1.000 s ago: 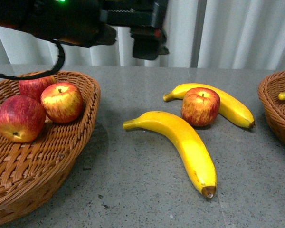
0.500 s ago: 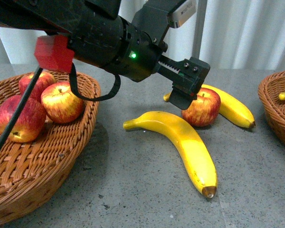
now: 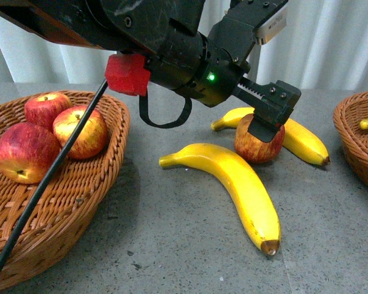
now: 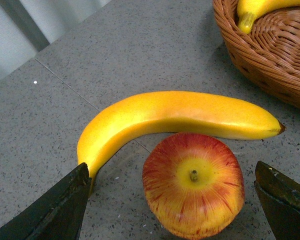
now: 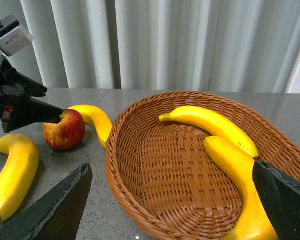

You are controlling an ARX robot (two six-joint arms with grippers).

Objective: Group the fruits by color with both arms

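A grey speckled table (image 3: 172, 245) is carrying a left wicker basket (image 3: 67, 226) and a right wicker basket (image 3: 356, 147) at its opposite edges. Between them a near banana (image 3: 239, 184) is lying in front, and a red apple (image 3: 257, 150) is sitting just in front of a far banana (image 3: 306, 142).

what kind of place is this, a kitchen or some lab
Probably a staged indoor robot test bench, not a kitchen: a grey speckled stone-look tabletop, plain white pleated curtains as backdrop, and brown woven wicker baskets set out for sorting.
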